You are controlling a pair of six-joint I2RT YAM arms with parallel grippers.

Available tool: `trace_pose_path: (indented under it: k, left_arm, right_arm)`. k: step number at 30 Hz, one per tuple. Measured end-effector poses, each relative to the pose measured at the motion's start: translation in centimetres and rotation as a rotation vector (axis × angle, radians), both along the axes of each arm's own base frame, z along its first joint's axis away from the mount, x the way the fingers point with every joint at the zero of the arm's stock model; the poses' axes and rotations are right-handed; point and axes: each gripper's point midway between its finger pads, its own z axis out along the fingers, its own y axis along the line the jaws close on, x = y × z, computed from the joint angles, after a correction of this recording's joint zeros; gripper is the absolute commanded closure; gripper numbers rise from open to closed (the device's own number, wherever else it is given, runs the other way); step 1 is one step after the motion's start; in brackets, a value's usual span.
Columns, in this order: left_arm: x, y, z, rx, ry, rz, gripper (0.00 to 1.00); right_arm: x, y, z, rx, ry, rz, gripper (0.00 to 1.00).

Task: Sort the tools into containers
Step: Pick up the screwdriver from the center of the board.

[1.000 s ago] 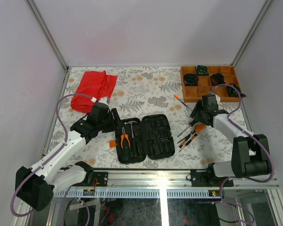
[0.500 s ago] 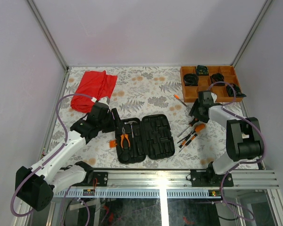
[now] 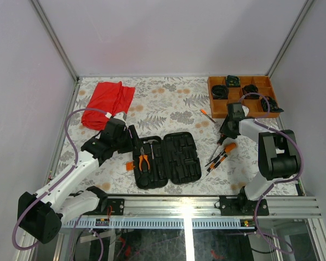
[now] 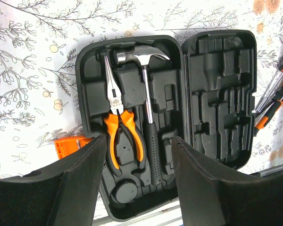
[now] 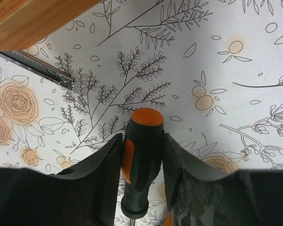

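Nearest us, the open case lies flat, with pliers and hammer seated in its left half. We see the left gripper hanging over it, jaws wide, holding nothing. Right of the case lie loose screwdrivers. Just beyond them the right gripper pinches one screwdriver by its handle. Farther back sit the tray and a red cloth.

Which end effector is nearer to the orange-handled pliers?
Left. The left end effector hovers over the pliers in the open case; the right end effector is far off to the right, closed around a screwdriver.
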Motion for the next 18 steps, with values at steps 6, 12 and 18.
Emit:
trace_pose_path:
  k: [6, 12, 18]
  left_arm:
    - [0.0, 0.0, 0.0, -0.001, 0.001, -0.001, 0.44]
    - [-0.1, -0.1, 0.0, -0.006, 0.002, -0.006, 0.44]
    - [-0.1, -0.2, 0.0, -0.01, 0.005, -0.01, 0.44]
  right_arm:
    - [-0.4, 0.4, 0.7, 0.029, -0.009, -0.001, 0.77]
    - [0.2, 1.3, 5.7, 0.09, -0.155, 0.014, 0.87]
    - [0.5, 2.1, 10.7, 0.137, -0.299, 0.047, 0.97]
